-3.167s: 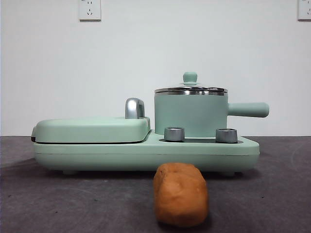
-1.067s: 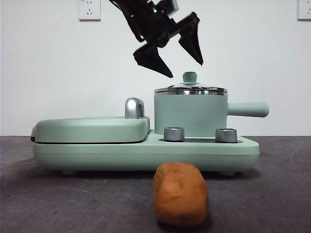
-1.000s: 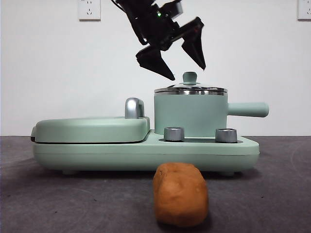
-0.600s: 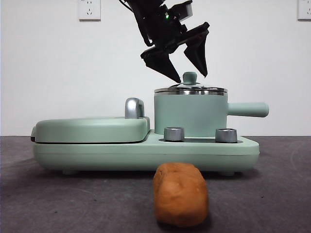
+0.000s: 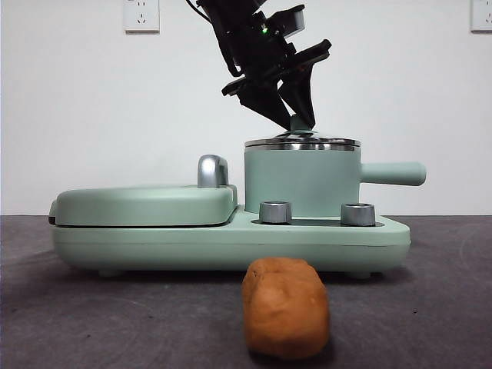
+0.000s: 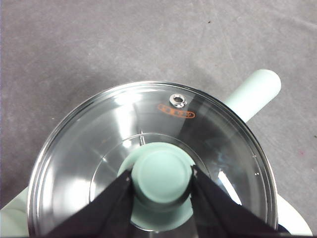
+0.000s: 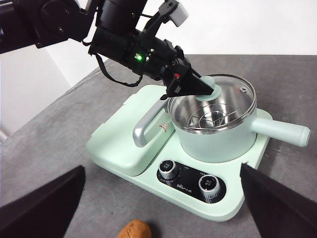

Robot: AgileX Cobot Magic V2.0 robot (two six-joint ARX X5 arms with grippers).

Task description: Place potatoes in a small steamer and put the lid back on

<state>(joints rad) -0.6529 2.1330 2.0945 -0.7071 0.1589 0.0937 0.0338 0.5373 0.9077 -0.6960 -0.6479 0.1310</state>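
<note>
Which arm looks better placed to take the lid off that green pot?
The left. Its gripper is already closing its jaws around the lid's knob, while the right gripper hangs back, open, away from the small steamer.

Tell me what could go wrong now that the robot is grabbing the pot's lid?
The left end effector pinches only the small round knob of the lid, so the smooth glass lid might slip or tilt when lifted. The small steamer could also get nudged. The potato lies on the table in front, where a dropped lid might hit it.
</note>
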